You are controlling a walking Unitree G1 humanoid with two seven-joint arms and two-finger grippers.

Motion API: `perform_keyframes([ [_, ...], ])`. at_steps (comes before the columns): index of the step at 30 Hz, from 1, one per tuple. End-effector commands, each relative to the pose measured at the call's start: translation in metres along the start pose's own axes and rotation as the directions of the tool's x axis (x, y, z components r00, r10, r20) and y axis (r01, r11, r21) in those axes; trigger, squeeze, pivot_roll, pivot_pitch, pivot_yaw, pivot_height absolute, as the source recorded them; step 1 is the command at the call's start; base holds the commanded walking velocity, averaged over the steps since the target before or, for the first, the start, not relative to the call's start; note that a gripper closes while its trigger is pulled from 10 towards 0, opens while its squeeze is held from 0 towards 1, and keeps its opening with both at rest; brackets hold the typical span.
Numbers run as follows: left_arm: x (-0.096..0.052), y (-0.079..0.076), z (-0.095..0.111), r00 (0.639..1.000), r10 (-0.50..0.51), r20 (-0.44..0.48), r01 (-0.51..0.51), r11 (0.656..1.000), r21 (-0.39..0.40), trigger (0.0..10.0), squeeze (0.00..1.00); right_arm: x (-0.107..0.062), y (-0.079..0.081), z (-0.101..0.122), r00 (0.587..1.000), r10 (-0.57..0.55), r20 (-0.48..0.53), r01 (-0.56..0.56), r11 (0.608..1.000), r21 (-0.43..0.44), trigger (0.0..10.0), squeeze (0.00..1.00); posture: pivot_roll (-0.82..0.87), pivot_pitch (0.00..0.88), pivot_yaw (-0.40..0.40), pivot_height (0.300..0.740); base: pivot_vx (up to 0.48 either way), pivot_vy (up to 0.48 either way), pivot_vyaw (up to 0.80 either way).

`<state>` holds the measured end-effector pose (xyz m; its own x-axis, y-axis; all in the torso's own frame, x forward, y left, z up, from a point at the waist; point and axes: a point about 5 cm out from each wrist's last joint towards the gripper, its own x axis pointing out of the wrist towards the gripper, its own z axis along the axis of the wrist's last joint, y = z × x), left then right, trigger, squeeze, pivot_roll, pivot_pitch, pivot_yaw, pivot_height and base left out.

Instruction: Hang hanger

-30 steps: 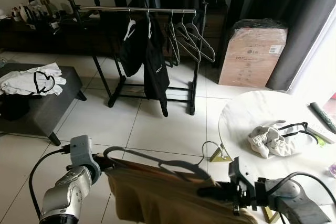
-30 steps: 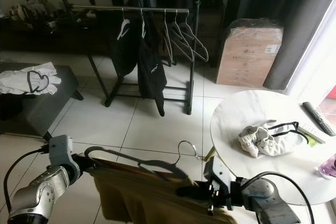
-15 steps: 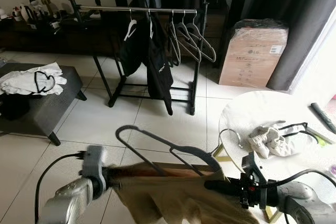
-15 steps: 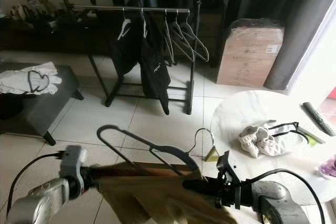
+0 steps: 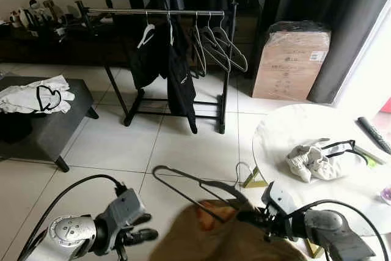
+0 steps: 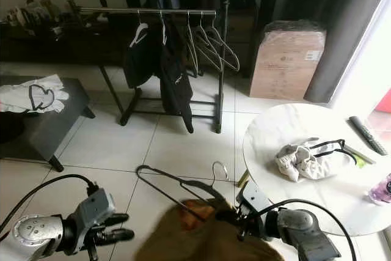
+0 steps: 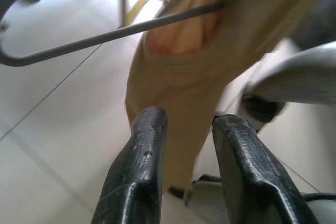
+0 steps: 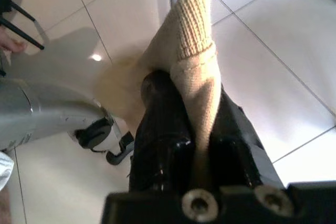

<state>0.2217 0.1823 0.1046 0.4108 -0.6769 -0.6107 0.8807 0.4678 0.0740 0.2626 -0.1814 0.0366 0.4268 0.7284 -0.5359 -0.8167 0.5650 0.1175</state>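
Two silver arms with round wrist joints trail looping black cables, each ending in a grey bracket and two long black fingers [image 7: 139, 177].

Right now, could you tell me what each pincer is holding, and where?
The right pincer grips the tan garment at its ribbed edge near the hanger; the left pincer is open, holding nothing.

A round white marble table [image 5: 287, 128] is seen at right, with a crumpled white cloth [image 5: 313, 162] and a black remote control [image 5: 373, 134] laid on it. A plastic-wrapped cardboard box [image 5: 290, 60] is stood beyond the table.
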Motion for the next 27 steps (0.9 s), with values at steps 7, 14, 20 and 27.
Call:
perform_keyframes([
  [7, -0.004, 0.010, 0.016, 0.997, 0.043, 0.065, -0.047, 0.998, 0.052, 10.0, 1.00, 0.005, 0.010, 0.005, 0.996, 0.093, -0.004, -0.093, 0.994, -0.050, 0.0, 0.00, -0.05, 0.084, 0.024, 0.740, 0.000, 0.000, 0.00],
  [14, -0.011, 0.000, 0.031, 0.984, -0.127, 0.125, 0.118, 0.990, 0.072, 10.0, 1.00, 0.004, 0.029, -0.007, 0.949, 0.277, -0.153, -0.296, 0.948, -0.119, 0.0, 0.00, -0.05, 0.064, 0.030, 0.740, 0.000, 0.000, 0.00],
  [20, 0.001, -0.006, 0.028, 0.966, -0.236, 0.103, 0.225, 0.968, 0.108, 10.0, 1.00, 0.009, 0.038, -0.006, 0.922, 0.343, -0.180, -0.369, 0.919, -0.137, 0.0, 0.00, -0.06, 0.066, 0.033, 0.740, 0.000, 0.000, 0.00],
  [27, 0.015, -0.012, 0.024, 0.939, -0.342, 0.027, 0.330, 0.922, 0.205, 10.0, 0.00, 0.008, 0.042, 0.004, 0.909, 0.386, -0.155, -0.409, 0.899, -0.156, 0.0, 0.00, -0.07, 0.081, 0.035, 0.740, 0.000, 0.000, 0.00],
])
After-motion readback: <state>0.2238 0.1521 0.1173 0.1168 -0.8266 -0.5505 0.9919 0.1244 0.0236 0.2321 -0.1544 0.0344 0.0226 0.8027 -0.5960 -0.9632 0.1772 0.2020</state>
